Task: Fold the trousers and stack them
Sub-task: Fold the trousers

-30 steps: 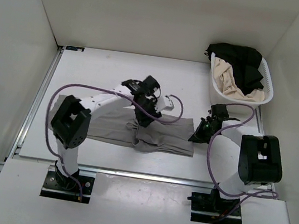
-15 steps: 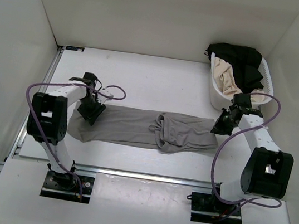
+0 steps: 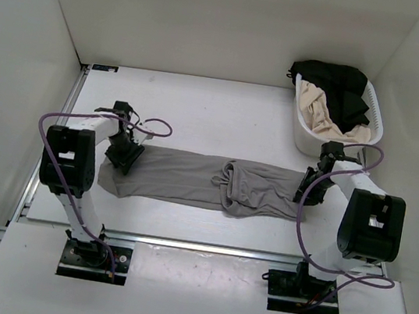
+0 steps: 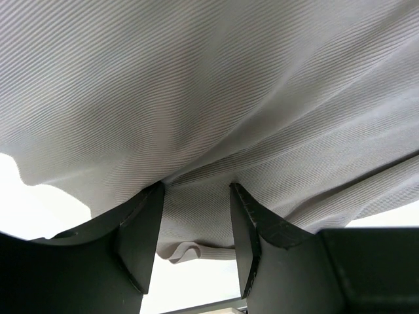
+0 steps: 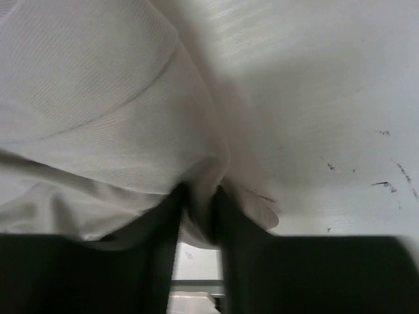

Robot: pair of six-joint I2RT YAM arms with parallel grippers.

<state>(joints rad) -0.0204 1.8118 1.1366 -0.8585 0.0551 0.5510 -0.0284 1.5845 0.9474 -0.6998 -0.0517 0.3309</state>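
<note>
The grey trousers [image 3: 183,177] lie stretched left to right across the middle of the table, with a bunched fold [image 3: 229,182] right of centre. My left gripper [image 3: 123,155] is at their left end. In the left wrist view its jaws [image 4: 196,186] stand a little apart, with the cloth [image 4: 216,91] draped over and between them, not pinched. My right gripper [image 3: 305,190] is at their right end. In the right wrist view its jaws [image 5: 200,191] are opening, with a fold of the cloth [image 5: 98,111] between them, low over the table.
A white laundry basket [image 3: 301,133] stands at the back right. It holds black clothes [image 3: 339,83] and beige clothes [image 3: 318,114]. White walls enclose the table on three sides. A metal rail [image 3: 181,242] runs along the near edge.
The trousers were already drawn out long half a second ago. In the last half second the right gripper came nearer and lower with its end. The left gripper hardly moved.
</note>
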